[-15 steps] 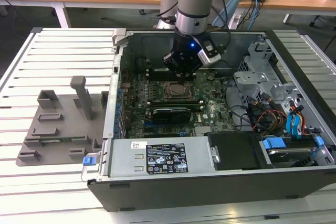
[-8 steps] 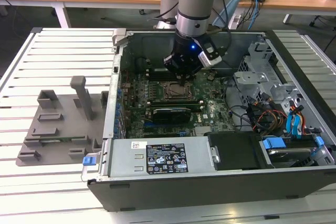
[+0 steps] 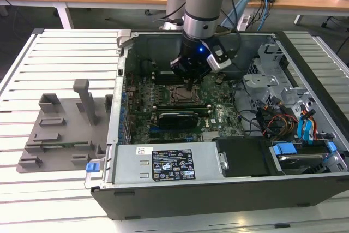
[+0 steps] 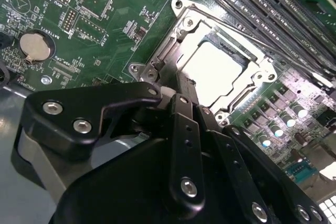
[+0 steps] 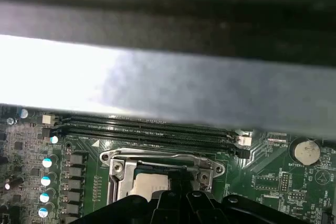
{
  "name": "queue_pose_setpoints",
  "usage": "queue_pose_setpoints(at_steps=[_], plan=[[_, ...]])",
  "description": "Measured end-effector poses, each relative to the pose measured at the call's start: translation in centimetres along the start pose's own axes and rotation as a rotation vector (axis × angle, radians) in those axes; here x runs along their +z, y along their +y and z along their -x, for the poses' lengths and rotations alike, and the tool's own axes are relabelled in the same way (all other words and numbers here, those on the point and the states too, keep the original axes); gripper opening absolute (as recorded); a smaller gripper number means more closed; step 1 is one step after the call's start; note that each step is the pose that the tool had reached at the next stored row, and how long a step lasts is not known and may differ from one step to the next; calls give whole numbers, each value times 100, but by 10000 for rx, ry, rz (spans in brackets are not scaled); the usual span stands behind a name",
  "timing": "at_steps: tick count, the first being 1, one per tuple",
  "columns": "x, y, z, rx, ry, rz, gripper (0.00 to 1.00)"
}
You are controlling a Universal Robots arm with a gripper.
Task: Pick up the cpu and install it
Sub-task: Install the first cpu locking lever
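The cpu (image 4: 214, 68) is a pale silvery square lying flat inside the metal socket frame (image 4: 185, 23) on the green motherboard, and the first wrist view shows the cpu (image 5: 148, 184) in the frame too. My gripper (image 4: 181, 85) stands just over the socket at one edge of the cpu, fingers drawn together with nothing seen between them. In the exterior view the gripper (image 3: 190, 84) points straight down onto the socket (image 3: 182, 92) inside the open computer case (image 3: 229, 189).
Memory slots (image 5: 147, 128) run beside the socket. A grey fixture tray (image 3: 60, 129) with upright blocks lies on the slatted table at the exterior view's left. Drive cages and cables (image 3: 283, 113) crowd the case at the exterior view's right. A coin battery (image 4: 34, 45) sits on the board.
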State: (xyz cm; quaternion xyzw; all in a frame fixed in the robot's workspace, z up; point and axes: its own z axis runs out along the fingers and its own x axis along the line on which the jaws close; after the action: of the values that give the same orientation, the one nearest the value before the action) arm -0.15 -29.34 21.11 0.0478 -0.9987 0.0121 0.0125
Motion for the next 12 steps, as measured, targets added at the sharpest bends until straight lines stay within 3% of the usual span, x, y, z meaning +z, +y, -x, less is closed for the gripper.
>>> queue_pose_setpoints(at_steps=[3, 12], plan=[[-75, -2, -2, 0, -12, -23, 11], [-193, -5, -5, 1, -14, -51, 11]])
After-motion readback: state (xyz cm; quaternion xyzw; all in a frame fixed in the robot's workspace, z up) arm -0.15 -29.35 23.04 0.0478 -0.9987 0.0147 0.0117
